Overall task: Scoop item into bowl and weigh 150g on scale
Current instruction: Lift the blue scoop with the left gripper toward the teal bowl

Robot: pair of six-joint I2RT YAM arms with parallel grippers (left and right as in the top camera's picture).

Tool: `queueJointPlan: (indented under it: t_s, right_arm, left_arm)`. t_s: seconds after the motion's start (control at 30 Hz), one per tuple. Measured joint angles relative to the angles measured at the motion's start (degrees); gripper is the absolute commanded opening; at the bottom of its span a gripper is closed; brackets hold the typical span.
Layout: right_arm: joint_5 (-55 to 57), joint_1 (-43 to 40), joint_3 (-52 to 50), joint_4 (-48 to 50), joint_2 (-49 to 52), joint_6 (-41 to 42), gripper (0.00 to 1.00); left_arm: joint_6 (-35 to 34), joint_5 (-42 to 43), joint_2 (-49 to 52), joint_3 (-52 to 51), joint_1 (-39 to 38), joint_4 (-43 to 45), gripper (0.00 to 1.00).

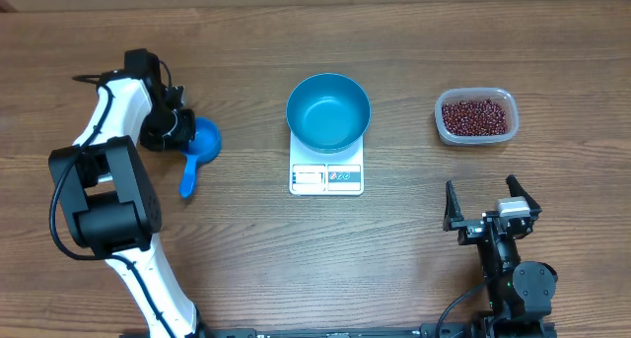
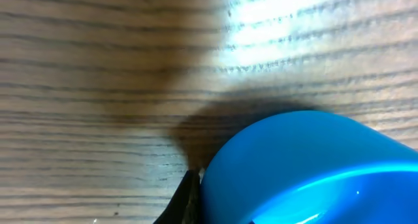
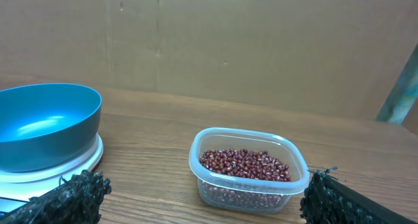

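Observation:
The light blue bowl (image 1: 328, 111) stands empty on the white scale (image 1: 326, 177) at mid-table. Red-brown beans (image 1: 476, 116) fill a clear tub (image 1: 503, 97) to the right; the right wrist view shows the beans (image 3: 245, 164), the bowl (image 3: 46, 123) and the scale (image 3: 72, 166). My left gripper (image 1: 177, 131) is shut on the cup rim of a blue scoop (image 1: 202, 139), whose handle points toward the front edge. In the left wrist view one dark finger (image 2: 187, 198) presses against the scoop's cup (image 2: 307, 172). My right gripper (image 1: 491, 208) stands open in front of the tub, holding nothing.
Bare wooden table (image 1: 246, 239) surrounds everything. A cardboard wall (image 3: 228, 41) rises behind the far edge. The left arm's black-and-white base (image 1: 219, 331) stands at the front left.

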Motion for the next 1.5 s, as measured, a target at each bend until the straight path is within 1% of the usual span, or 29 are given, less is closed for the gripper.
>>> queueJointPlan:
  t_s: [0.17,0.33,0.6,0.7,0.8,0.87,1.0,1.27,1.5]
  right_arm:
    - [0.0,0.0,0.0,0.0,0.0,0.0,1.00]
    - [0.0,0.0,0.0,0.0,0.0,0.0,1.00]
    - [0.0,0.0,0.0,0.0,0.0,0.0,1.00]
    - [0.0,0.0,0.0,0.0,0.0,0.0,1.00]
    - [0.0,0.0,0.0,-0.1,0.0,0.0,1.00]
    - [0.0,0.0,0.0,0.0,0.0,0.0,1.00]
    - [0.0,0.0,0.0,0.0,0.0,0.0,1.00]
    - [0.0,0.0,0.0,0.0,0.0,0.0,1.00]
    - [0.0,0.0,0.0,0.0,0.0,0.0,1.00]
  left_arm:
    - [-4.0,-0.2,0.3,7.5,0.0,-4.5,0.04]
    - [-9.3,-0.2,0.3,15.1,0.0,-9.1,0.04]
    - [-21.7,-0.3,0.3,27.8,-1.4,-19.7,0.04]
    - [-28.3,-0.3,0.3,32.4,-2.8,-24.1,0.04]
    - [-32.9,0.4,0.3,35.6,-4.0,-26.9,0.04]
    - [-34.6,1.9,0.4,37.1,-4.8,-28.3,0.04]
    - [-37.1,4.9,0.3,38.3,-6.3,-28.3,0.04]
    - [-42.8,6.4,0.4,38.3,-10.0,-26.3,0.04]
    - [-52.3,4.6,0.3,38.3,-14.3,-26.2,0.04]
